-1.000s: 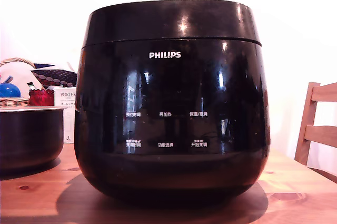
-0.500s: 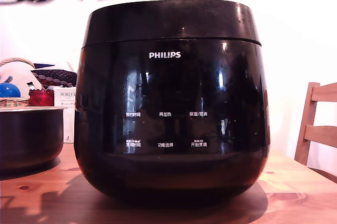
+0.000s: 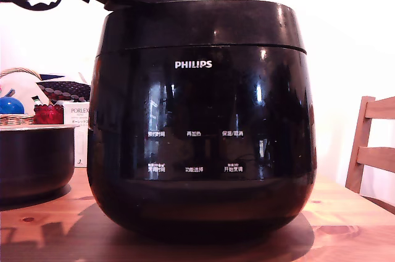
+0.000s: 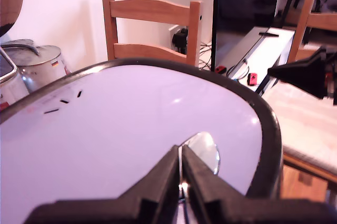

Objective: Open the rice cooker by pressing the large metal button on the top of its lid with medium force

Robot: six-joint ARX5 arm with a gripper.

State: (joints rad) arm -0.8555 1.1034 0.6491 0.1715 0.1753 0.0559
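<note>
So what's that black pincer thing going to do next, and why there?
Probably ease straight down. In the wrist view the gripper has its fingers nearly closed, the tips over the shiny metal button on the lid. The rice cooker looks closed in the exterior view, so pressing seems the remaining step.

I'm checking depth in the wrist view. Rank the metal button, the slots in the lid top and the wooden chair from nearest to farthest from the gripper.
1. Metal button, at the shut gripper's tips.
2. Slots, across the lid.
3. Wooden chair, past the lid's rim.
</note>
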